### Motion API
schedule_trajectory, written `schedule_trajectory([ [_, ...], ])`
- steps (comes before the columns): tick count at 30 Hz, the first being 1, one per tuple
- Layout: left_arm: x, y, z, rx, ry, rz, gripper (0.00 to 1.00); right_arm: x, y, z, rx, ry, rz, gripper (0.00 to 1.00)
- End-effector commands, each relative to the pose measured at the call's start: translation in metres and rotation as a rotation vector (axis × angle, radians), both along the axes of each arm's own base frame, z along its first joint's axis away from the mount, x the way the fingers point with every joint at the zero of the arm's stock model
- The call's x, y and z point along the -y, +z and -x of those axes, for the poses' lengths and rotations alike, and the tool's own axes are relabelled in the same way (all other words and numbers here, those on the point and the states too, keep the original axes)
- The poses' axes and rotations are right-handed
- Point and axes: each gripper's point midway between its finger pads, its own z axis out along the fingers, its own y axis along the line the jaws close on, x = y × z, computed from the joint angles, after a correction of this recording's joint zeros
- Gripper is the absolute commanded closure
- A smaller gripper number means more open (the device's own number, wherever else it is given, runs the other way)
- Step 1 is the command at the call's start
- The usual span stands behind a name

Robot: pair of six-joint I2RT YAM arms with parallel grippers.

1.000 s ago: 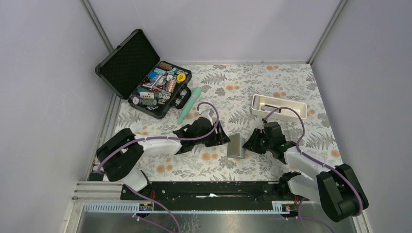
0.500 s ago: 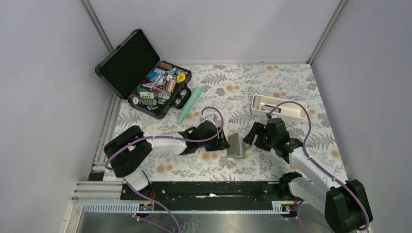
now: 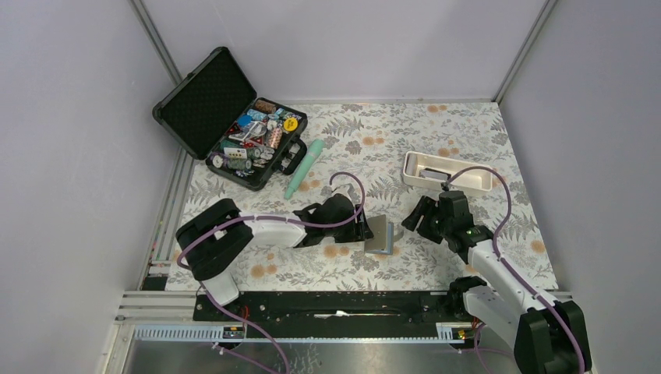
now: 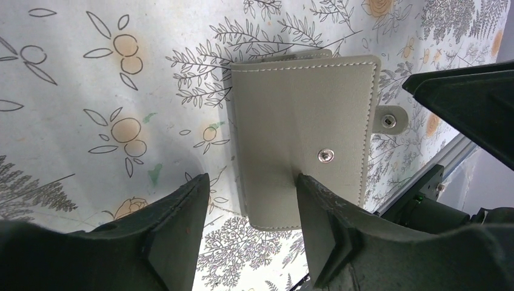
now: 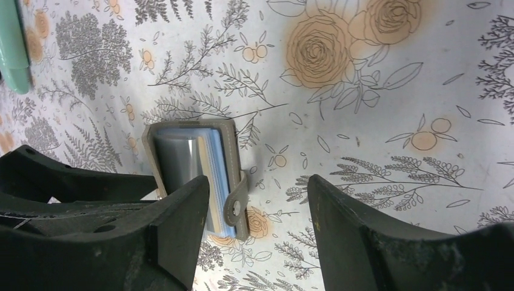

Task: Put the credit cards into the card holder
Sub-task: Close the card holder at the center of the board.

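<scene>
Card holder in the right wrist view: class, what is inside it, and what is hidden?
The card holder gapes slightly: shiny sleeves and bluish card edges show. Its grey cover hides the pockets and the card count.

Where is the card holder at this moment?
In the top view, the card holder is mid-table, between the left pincer and the right pincer.

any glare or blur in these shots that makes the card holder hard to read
Top external: even, soft light, only faint shadows on the tablecloth, all sharp. Left wrist: card holder crisp, stitching and snap readable; left pincer dark, showing little detail. Right wrist: a pale sheen on the holder's inner pockets washes out what lies behind them; the print around is sharp.
</scene>
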Motion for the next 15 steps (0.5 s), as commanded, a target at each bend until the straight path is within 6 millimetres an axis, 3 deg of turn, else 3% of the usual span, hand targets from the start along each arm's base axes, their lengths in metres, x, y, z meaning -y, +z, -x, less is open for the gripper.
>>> schedule_trajectory([
  [1, 0.021, 0.016, -0.011, 0.055, -0.012, 0.055, 0.43, 0.013, -0.009, 0.004, -0.044, -0.054, 0.045, 0.35],
  [5, 0.023, 0.013, -0.011, 0.056, -0.021, 0.045, 0.43, 0.014, -0.014, 0.009, -0.058, -0.030, 0.057, 0.47],
  [15, 0.024, -0.002, -0.011, 0.053, -0.046, -0.054, 0.45, -0.002, -0.030, 0.021, -0.129, 0.049, -0.001, 0.57],
])
